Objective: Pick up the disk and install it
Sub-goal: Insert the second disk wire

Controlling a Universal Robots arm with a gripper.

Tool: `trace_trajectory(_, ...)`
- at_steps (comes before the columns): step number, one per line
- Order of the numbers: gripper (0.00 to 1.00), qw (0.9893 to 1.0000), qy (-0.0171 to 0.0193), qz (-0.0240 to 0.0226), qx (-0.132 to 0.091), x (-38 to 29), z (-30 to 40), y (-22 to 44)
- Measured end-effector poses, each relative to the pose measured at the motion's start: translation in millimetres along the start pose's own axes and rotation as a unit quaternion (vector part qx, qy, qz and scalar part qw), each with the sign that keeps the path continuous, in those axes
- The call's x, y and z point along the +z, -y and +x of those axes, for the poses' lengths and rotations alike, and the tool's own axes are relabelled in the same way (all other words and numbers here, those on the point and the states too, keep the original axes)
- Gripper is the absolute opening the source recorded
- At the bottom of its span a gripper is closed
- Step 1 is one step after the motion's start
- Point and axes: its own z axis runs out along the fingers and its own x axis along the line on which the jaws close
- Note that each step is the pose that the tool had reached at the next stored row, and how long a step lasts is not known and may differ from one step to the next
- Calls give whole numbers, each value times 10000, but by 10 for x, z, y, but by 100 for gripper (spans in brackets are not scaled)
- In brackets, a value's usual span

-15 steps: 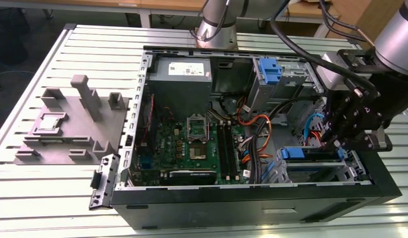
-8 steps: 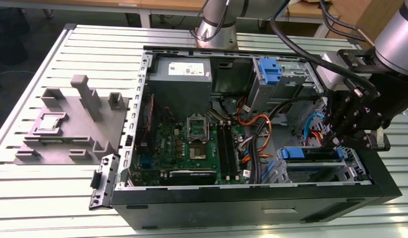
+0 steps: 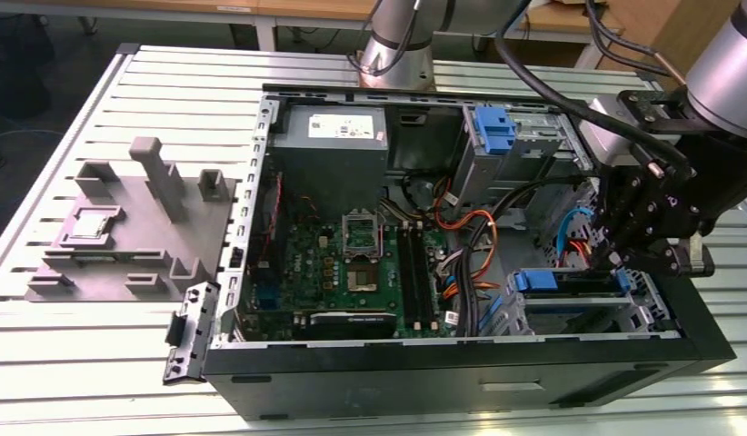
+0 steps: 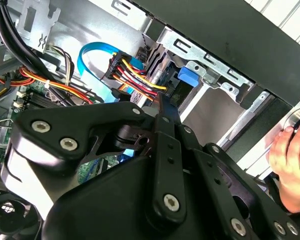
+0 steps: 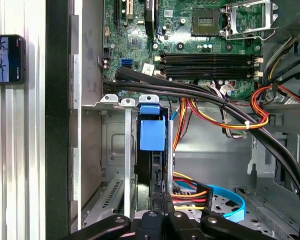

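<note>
One disk [image 5: 152, 150] sits edge-on in the drive cage [image 5: 114, 165]; pincer [image 3: 646, 259] directly above it, grip unreadable; press squarely.

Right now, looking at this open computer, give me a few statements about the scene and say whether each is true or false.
1. The computer case lies on its side with the side panel off. True.
2. The disk lies on the grey fixture outside the case. False: its blue carrier sits in the drive bay inside the case, by the gripper.
3. A person's hand shows in the second wrist view. True.
4. The memory slots are on the slatted table. False: they are on the green motherboard inside the case.
5. A light blue flat cable curves near the red, yellow and black wires. True.
</note>
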Motion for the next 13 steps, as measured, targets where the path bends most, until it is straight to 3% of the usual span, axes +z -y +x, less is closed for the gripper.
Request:
trace_trajectory(7, 10, 10000, 1, -1, 0, 0, 1, -10)
trace_trajectory(11, 10, 10000, 1, -1, 0, -1, 5, -100)
trace_trajectory(13, 10, 10000, 1, -1, 0, -2, 6, -111)
